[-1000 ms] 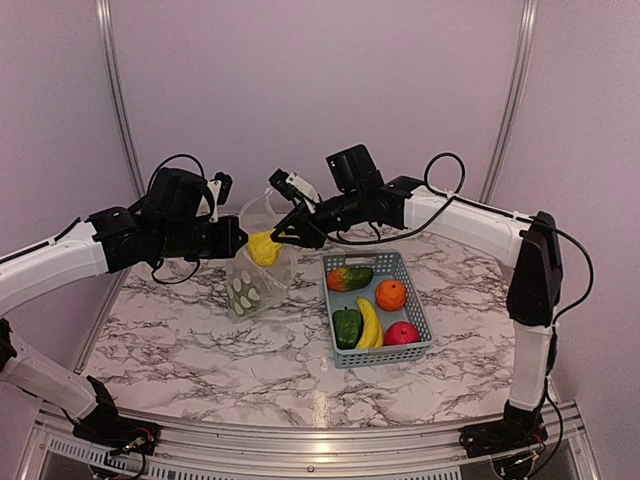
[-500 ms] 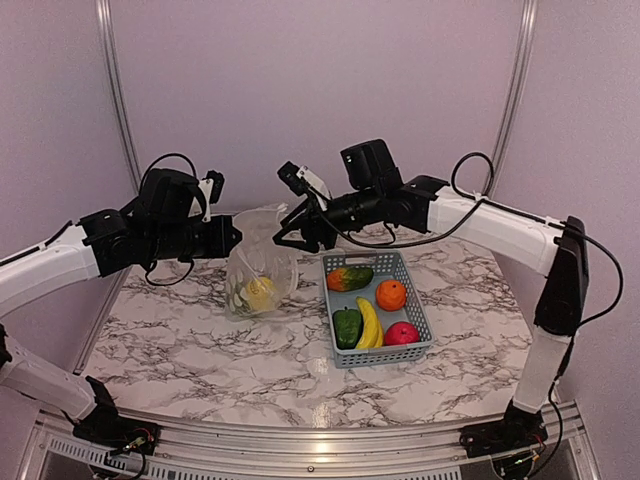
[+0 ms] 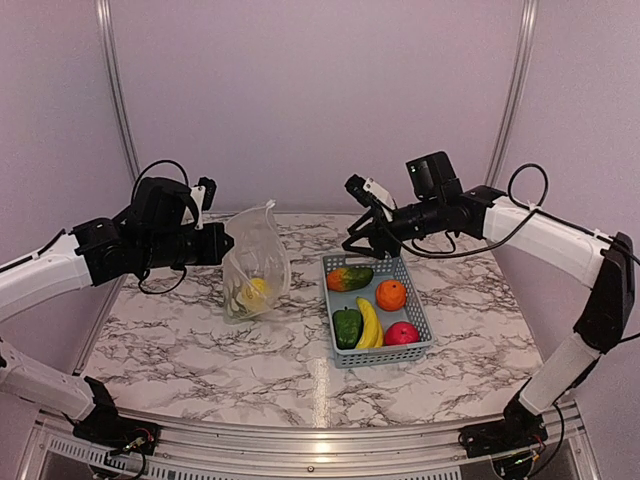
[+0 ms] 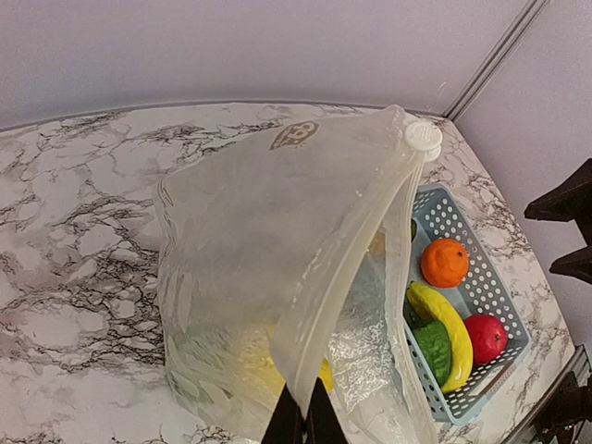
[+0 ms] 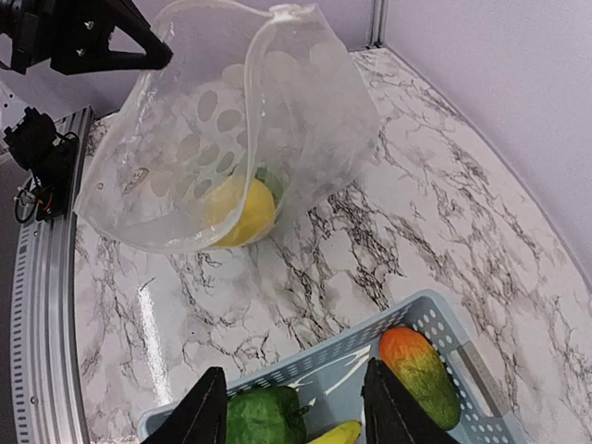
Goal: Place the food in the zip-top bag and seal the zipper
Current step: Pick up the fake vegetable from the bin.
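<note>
My left gripper [image 3: 222, 245] is shut on the mouth edge of the clear zip-top bag [image 3: 256, 262] and holds it up, with its bottom resting on the table. In the left wrist view the fingertips [image 4: 303, 421] pinch the zipper [image 4: 356, 268] strip, and the mouth gapes toward the basket. A yellow piece [image 3: 257, 292] lies inside the bag [image 5: 239, 211]. My right gripper [image 3: 357, 238] hangs open and empty over the far left end of the basket [image 3: 420, 320]. The basket holds the orange-green piece [image 3: 349, 278], orange [image 3: 391, 294], green pepper [image 3: 347, 326], banana [image 3: 370, 322] and red apple [image 3: 402, 333].
The light-blue slotted basket [image 5: 315, 359] stands right of the bag on the marble table [image 3: 200, 350]. A strip of bare table separates bag and basket. Purple walls close in behind and on both sides.
The right gripper let the yellow piece drop into the bag, opened, and drew back right to above the basket. The left arm shifted slightly left, still holding the bag.
</note>
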{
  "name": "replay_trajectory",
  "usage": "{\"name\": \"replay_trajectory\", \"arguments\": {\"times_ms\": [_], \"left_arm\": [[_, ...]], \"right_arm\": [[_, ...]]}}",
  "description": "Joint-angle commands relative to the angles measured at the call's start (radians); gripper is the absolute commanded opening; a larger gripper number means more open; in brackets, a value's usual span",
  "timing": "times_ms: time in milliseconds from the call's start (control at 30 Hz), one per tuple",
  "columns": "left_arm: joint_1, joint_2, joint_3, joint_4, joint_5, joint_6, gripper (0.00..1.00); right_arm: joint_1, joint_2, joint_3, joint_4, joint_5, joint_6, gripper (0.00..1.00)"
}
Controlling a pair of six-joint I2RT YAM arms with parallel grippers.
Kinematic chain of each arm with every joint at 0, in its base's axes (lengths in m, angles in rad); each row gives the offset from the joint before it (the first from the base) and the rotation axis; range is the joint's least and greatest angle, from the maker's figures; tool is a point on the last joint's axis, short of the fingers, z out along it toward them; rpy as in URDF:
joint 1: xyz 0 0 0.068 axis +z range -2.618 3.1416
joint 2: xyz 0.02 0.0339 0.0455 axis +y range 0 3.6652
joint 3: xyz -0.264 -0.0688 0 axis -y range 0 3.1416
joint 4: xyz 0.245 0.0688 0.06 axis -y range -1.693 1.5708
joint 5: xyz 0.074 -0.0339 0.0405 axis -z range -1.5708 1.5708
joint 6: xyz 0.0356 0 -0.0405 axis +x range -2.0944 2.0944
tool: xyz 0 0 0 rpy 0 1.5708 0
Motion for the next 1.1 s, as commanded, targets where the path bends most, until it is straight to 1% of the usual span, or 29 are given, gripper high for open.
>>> {"name": "replay_trajectory", "arguments": {"times_ms": [0, 167, 367, 500, 533, 633, 667, 700, 933, 967, 1067], "left_arm": [[-0.003, -0.037, -0.016, 0.000, -0.023, 0.010, 0.00], [-0.003, -0.043, -0.013, 0.007, 0.002, 0.007, 0.00], [-0.003, -0.041, -0.008, 0.008, 0.011, 0.014, 0.00], [-0.002, -0.043, -0.010, 0.011, 0.011, 0.020, 0.00], [-0.002, -0.043, -0.010, 0.011, 0.011, 0.021, 0.00], [-0.002, -0.040, -0.010, 0.013, 0.021, 0.021, 0.00], [-0.002, -0.040, -0.012, 0.015, 0.024, 0.021, 0.00], [-0.003, -0.040, -0.016, 0.019, 0.027, 0.020, 0.00], [-0.002, -0.053, -0.033, 0.035, 0.037, 0.006, 0.00], [-0.002, -0.055, -0.037, 0.037, 0.037, 0.006, 0.00], [-0.002, -0.056, -0.038, 0.036, 0.034, 0.004, 0.00]], "right_arm": [[-0.029, -0.060, -0.055, -0.074, 0.088, -0.072, 0.48], [-0.037, -0.049, -0.070, -0.156, 0.268, -0.136, 0.48], [-0.040, -0.007, -0.069, -0.226, 0.398, -0.196, 0.52], [-0.041, 0.035, -0.064, -0.257, 0.473, -0.246, 0.57], [-0.041, 0.049, -0.065, -0.260, 0.489, -0.256, 0.59], [-0.045, 0.094, -0.060, -0.263, 0.569, -0.252, 0.79], [-0.048, 0.113, -0.050, -0.272, 0.583, -0.252, 0.82], [-0.053, 0.132, -0.041, -0.288, 0.586, -0.257, 0.83], [-0.078, 0.232, 0.011, -0.325, 0.586, -0.280, 0.85], [-0.078, 0.242, 0.014, -0.325, 0.615, -0.283, 0.85], [-0.082, 0.270, 0.022, -0.326, 0.622, -0.284, 0.84]]}}
